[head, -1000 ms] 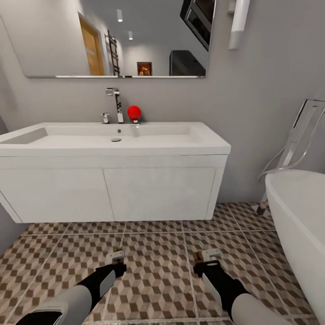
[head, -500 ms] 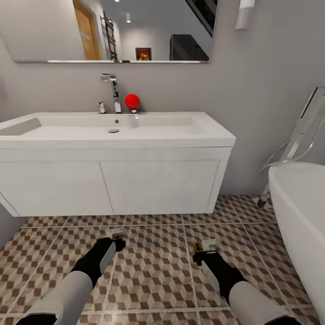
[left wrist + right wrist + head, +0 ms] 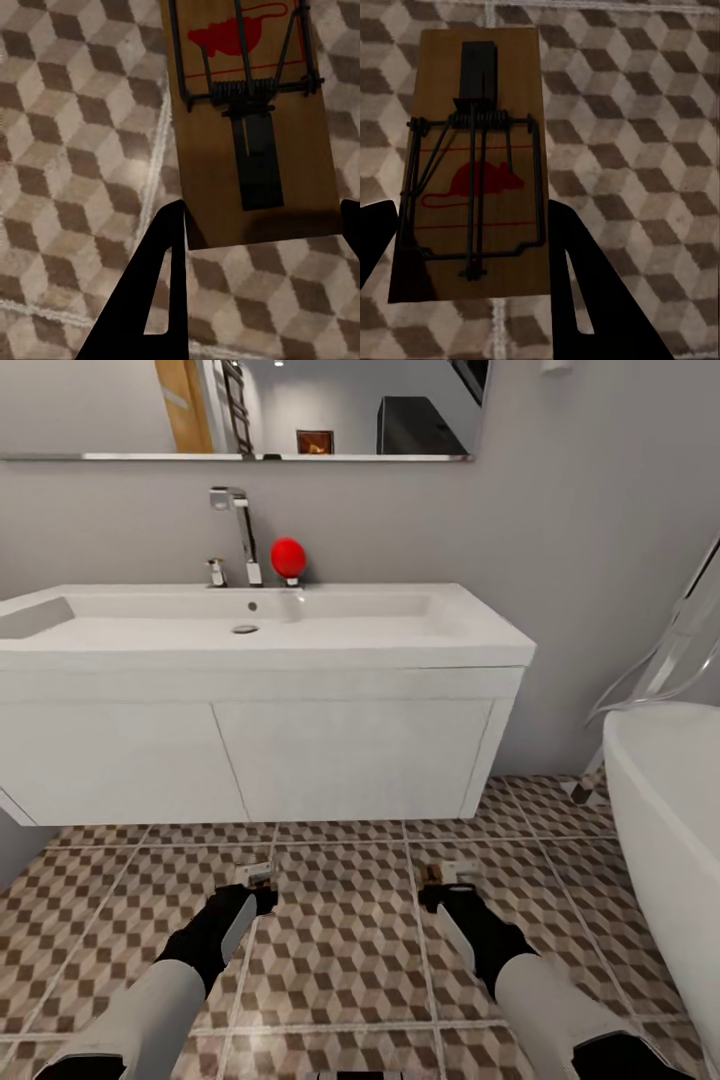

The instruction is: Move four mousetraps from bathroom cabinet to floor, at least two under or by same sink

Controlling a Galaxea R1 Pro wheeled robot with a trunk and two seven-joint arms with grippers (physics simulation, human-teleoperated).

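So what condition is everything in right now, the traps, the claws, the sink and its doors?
Left gripper: jaws shut on a mousetrap, held above the tiles.
Right gripper: jaws shut on a second mousetrap.
Both traps: spring bars flat against the boards.
Vanity doors: closed.
Tap: no water visible.
Basin: looks dry.

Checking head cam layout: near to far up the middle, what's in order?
Left claw and right claw → bathroom floor → vanity → sink → tap, red ball → mirror.
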